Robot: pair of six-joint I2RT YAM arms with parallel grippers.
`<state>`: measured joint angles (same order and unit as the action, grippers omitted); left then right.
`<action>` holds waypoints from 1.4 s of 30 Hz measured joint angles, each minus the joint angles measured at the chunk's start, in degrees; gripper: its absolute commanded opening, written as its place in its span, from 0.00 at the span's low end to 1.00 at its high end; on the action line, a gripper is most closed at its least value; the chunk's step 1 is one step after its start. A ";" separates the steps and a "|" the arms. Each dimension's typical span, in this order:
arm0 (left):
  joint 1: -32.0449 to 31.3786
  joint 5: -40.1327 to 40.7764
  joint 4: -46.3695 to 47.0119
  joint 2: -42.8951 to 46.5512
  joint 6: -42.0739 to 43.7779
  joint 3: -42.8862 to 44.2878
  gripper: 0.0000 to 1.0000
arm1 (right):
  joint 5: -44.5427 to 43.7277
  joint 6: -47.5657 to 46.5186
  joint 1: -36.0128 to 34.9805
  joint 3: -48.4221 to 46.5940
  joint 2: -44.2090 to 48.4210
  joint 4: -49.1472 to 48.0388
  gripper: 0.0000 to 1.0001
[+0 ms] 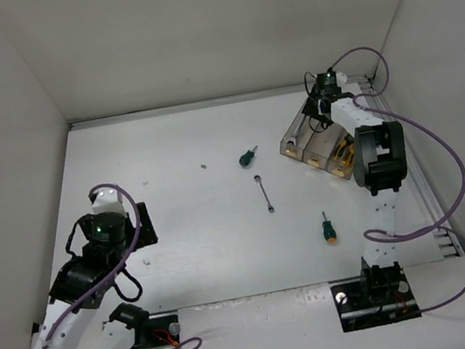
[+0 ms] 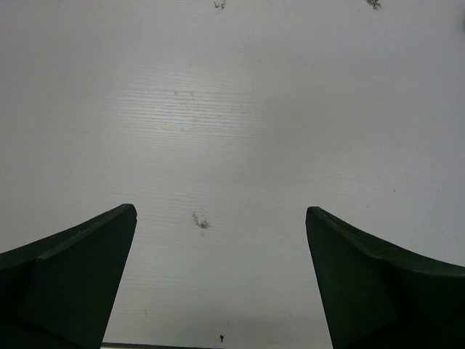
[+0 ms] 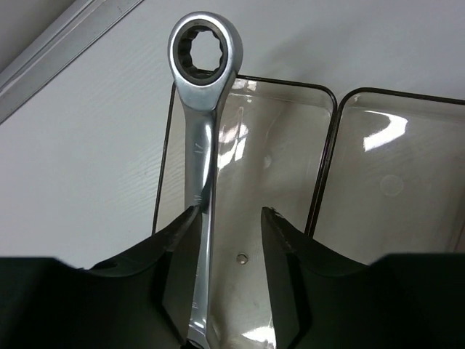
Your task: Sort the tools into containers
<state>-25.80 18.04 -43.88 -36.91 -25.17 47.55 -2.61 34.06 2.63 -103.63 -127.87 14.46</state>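
Observation:
My right gripper (image 1: 321, 109) hangs over the far-left bin of the smoky clear containers (image 1: 312, 146). In the right wrist view its jaws (image 3: 232, 209) stand apart. A slim silver wrench (image 3: 202, 123) rests against the left finger only, with its ring end past the bin's far rim (image 3: 251, 78). Yellow pliers handles (image 1: 346, 155) show in the near bin. On the table lie a green screwdriver (image 1: 248, 156), a second silver wrench (image 1: 264, 193) and another green screwdriver (image 1: 328, 229). My left gripper (image 2: 221, 211) is open and empty over bare table at the left (image 1: 105, 196).
White walls close in the table on three sides. A metal rail (image 1: 426, 197) runs along the right edge behind the right arm. A black plate (image 1: 141, 227) lies beside the left arm. A tiny speck (image 1: 202, 166) lies mid-table.

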 measured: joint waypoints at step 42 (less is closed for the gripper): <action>0.44 1.42 3.56 -6.05 0.76 0.00 1.00 | -10.91 -9.09 -36.94 37.66 47.78 22.40 0.53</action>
<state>-25.36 19.46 -40.32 -42.96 -24.40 47.55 -13.52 24.97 -34.30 -65.98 -80.09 36.86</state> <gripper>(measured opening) 0.996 0.532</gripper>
